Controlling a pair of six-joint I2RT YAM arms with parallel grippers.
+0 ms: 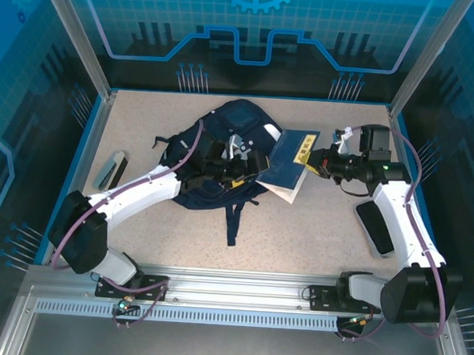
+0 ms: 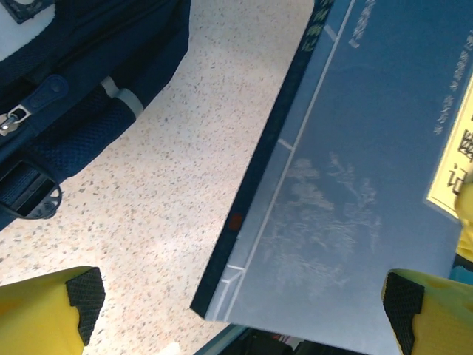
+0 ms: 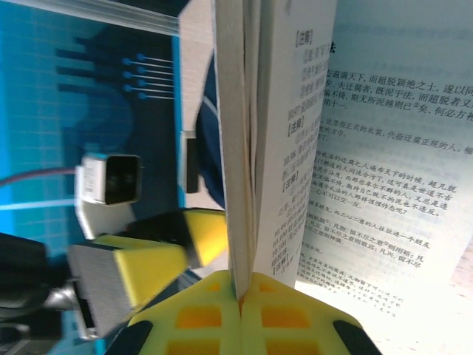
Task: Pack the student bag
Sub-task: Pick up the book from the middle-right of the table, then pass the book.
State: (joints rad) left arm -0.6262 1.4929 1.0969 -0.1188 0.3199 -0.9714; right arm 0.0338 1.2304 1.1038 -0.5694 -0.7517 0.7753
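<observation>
The student bag, a navy backpack, lies flat in the middle of the table, and its zip and mesh strap show in the left wrist view. A dark blue book with a yellow title label hangs tilted just right of the bag. My right gripper is shut on the book's edge, and printed pages fan open beside it. My left gripper stands open at the book's lower left corner. Its yellow fingers straddle the cover without touching it.
A grey and black stapler-like object lies near the left wall. A black oblong case lies by the right arm. Metal posts and blue panels enclose the speckled table.
</observation>
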